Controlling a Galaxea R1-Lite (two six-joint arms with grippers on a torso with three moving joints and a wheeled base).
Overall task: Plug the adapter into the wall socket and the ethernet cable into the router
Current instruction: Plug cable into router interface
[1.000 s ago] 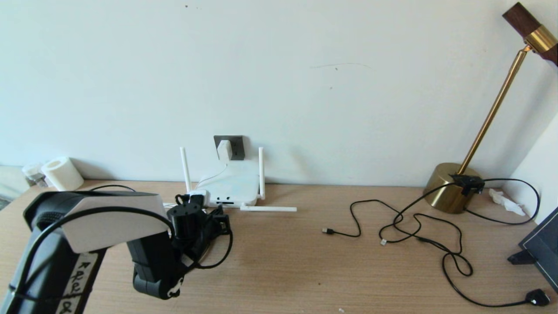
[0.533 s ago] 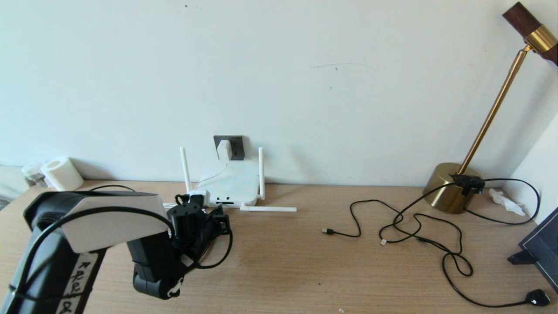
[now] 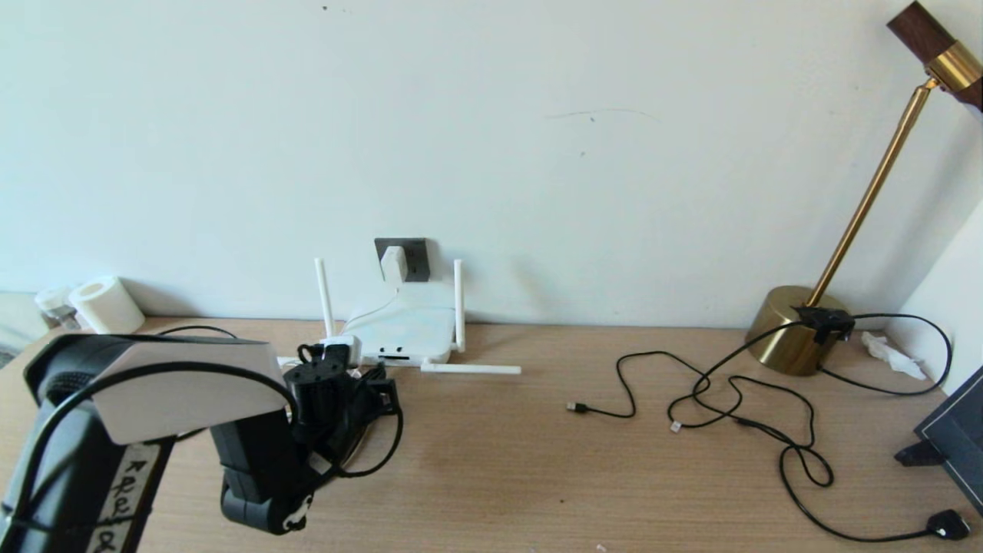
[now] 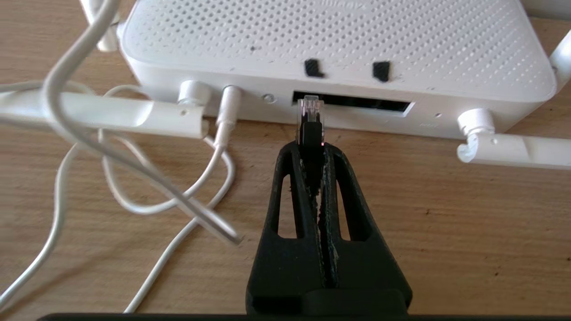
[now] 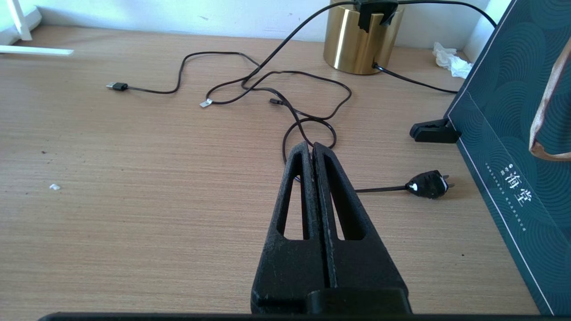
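The left gripper [image 4: 312,149] is seen clenched on the ethernet cable [image 4: 311,133] just behind its clear plastic connector [image 4: 309,109], which is held at the left end of the dark port slot [image 4: 357,103] in the router's near edge; whether the connector is seated cannot be told. The router [image 3: 405,332] lies flat on the wooden desk [image 3: 537,461] against the wall, directly below the dark grey wall socket [image 3: 411,257]. One white adapter [image 3: 394,263] is seated in that socket, and its thin white cord [image 4: 134,178] is looped on the desk and plugged into a round jack beside the port slot. Four white stick antennas can be counted in the head view: two are upright at the router's far corners, two are laid flat along the desk at its near corners.

The right gripper [image 5: 314,154] is parked above the desk with its jaws pressed together and nothing between them. Ahead of it several thin black cables [image 5: 285,89] are tangled; three small plug ends and one larger black mains plug [image 5: 428,184] are visible. One brass lamp base [image 3: 791,330] stands at the desk's right rear, one dark green box [image 5: 513,133] at the right edge, and one roll of toilet paper [image 3: 106,305] at the left rear.
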